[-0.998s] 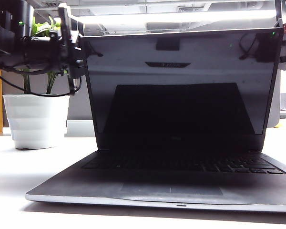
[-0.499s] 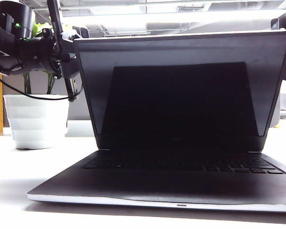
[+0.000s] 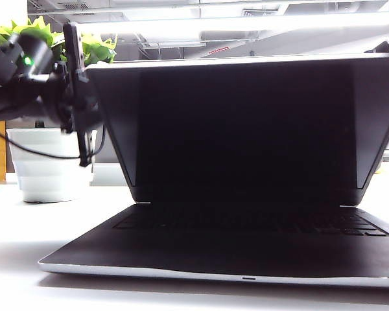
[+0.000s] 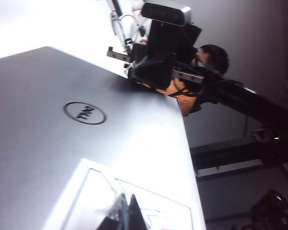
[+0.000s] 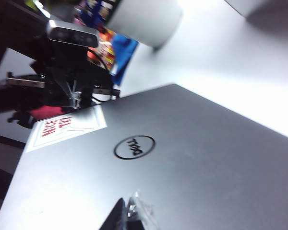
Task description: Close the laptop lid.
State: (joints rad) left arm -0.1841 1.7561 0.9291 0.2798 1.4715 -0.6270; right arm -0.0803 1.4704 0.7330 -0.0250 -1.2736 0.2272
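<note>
**Lid tipped forward over the keyboard**

Laptop [image 3: 246, 253] sits on the white table [image 3: 13, 259] directly before the exterior camera, base flat, black keyboard dark in the shadow of the screen. Its lid [image 3: 246, 129] leans forward over the keys, part-way down, the glossy black inner face toward that camera.

My left gripper [image 4: 127, 213] is behind the lid's outer face, at the side of the white-red sticker [image 4: 149, 206]; its fingertips lie against or just above the silver panel, and they are together, holding nothing. From my left wrist I see the round Dell logo [image 4: 84, 113] further along the panel, and my other arm beyond the lid's far edge.

My right gripper [image 5: 129, 215] is likewise at the outer face, near the logo [image 5: 134, 147]; only the tips show, and it is shut on nothing too.

In the exterior view my left arm [image 3: 39, 91] stands at the lid's left edge, in front of a white plant pot [image 3: 45, 165] with green leaves.
</note>
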